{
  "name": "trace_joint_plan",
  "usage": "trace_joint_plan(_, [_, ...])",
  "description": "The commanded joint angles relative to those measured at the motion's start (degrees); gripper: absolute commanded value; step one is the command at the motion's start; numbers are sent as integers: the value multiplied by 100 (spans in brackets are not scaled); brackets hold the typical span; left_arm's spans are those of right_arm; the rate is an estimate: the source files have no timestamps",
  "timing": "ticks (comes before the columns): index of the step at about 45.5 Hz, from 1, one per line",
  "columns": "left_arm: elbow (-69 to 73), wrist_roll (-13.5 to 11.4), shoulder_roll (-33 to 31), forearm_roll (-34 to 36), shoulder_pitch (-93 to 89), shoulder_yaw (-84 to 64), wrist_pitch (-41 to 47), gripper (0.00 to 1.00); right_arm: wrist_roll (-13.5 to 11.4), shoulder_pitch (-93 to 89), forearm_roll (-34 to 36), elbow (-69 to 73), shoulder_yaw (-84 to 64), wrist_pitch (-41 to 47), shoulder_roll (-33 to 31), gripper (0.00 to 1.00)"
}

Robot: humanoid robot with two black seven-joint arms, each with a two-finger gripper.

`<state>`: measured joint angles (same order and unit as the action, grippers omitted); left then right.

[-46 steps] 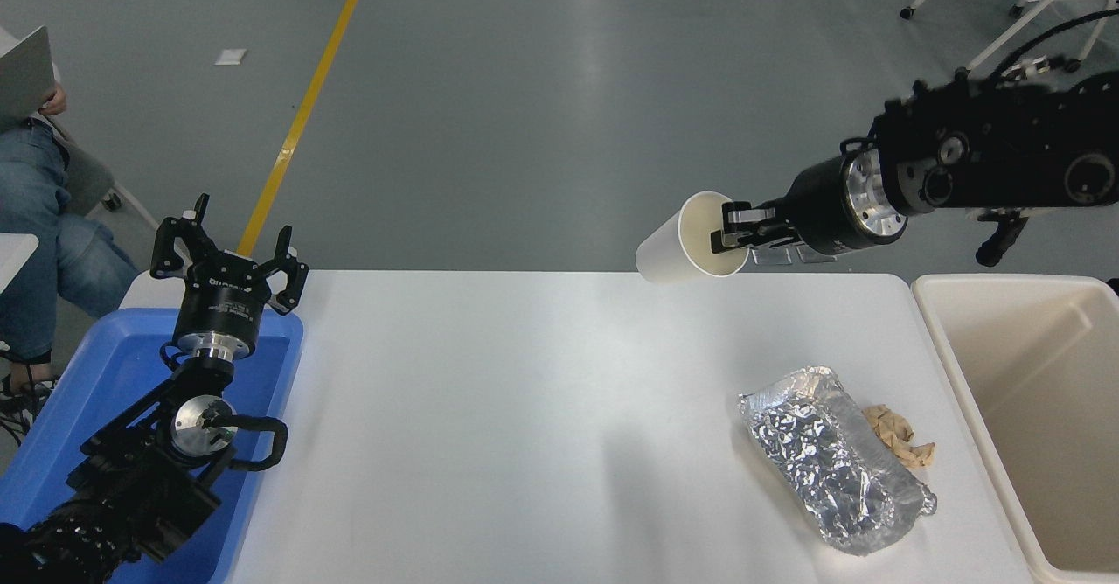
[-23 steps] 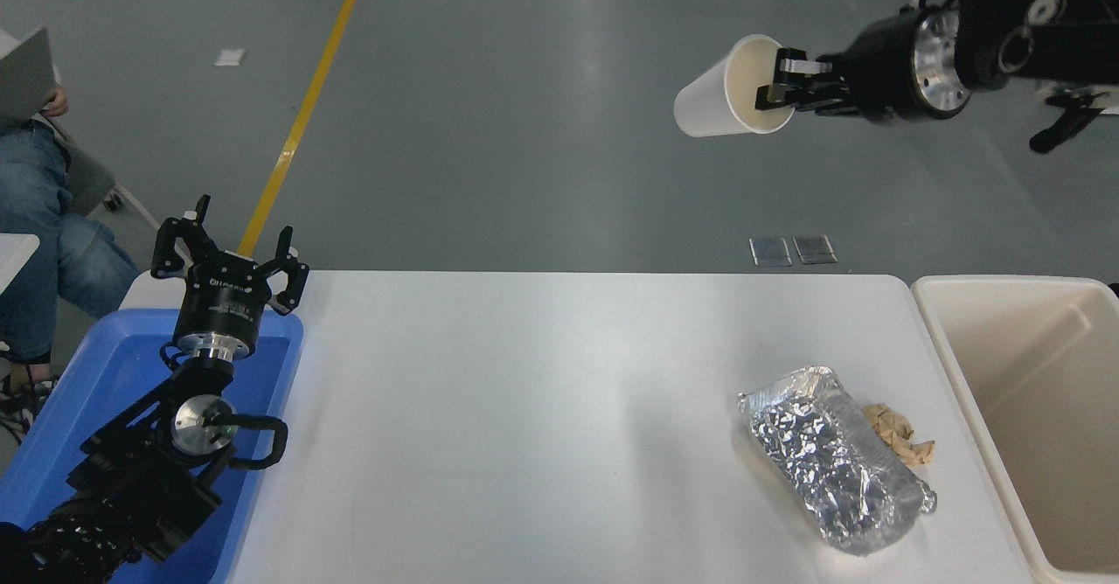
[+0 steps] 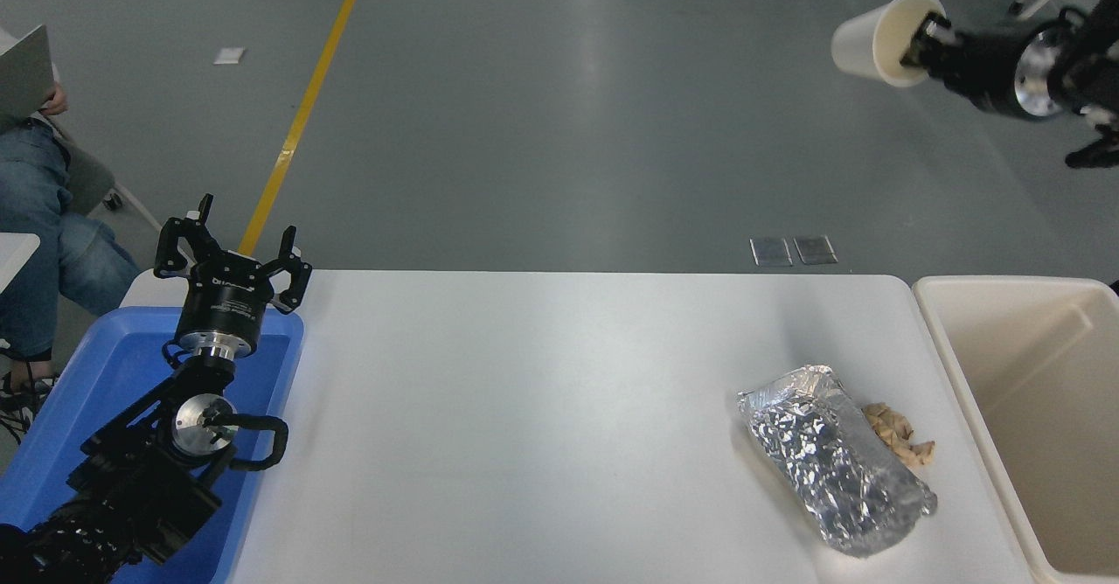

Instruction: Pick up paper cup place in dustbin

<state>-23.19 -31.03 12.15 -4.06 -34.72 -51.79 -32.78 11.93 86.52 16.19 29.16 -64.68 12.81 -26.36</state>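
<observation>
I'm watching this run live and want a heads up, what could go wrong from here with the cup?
1. The right gripper holds the paper cup only by its rim, tipped sideways and high, so it might slip out.
2. The cup is not over the dustbin at the table's right end; released now, it would probably miss.
3. On the way down, the arm could brush the foil bag lying near the bin.

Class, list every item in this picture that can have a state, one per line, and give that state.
paper cup: held in the air, tipped on its side, mouth towards the right pincer.
right pincer: shut on the cup's rim.
left pincer: open, over the blue tray.
dustbin: open-topped; its visible part looks empty.
foil bag: crumpled, lying flat on the table.
</observation>
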Motion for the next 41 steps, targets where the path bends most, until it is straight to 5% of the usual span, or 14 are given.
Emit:
trace_joint_plan(1, [-1,0,-2,2,0,-7,0,99,-753,-1058,956,-630,96,-85,-151,0])
trace_joint_plan(8, [-1,0,-2,2,0,-7,0,99,-1088,-1497,1449,-701,166,-497,-212,0])
trace_joint_plan(22, [-1,0,-2,2,0,-7,0,99,-1114,-2551,1545,-797,780,-1685,-230,0])
trace_joint_plan(41, [-1,0,-2,2,0,-7,0,99,-1105,-3879,1554,-1351,2047,-1834,-177,0])
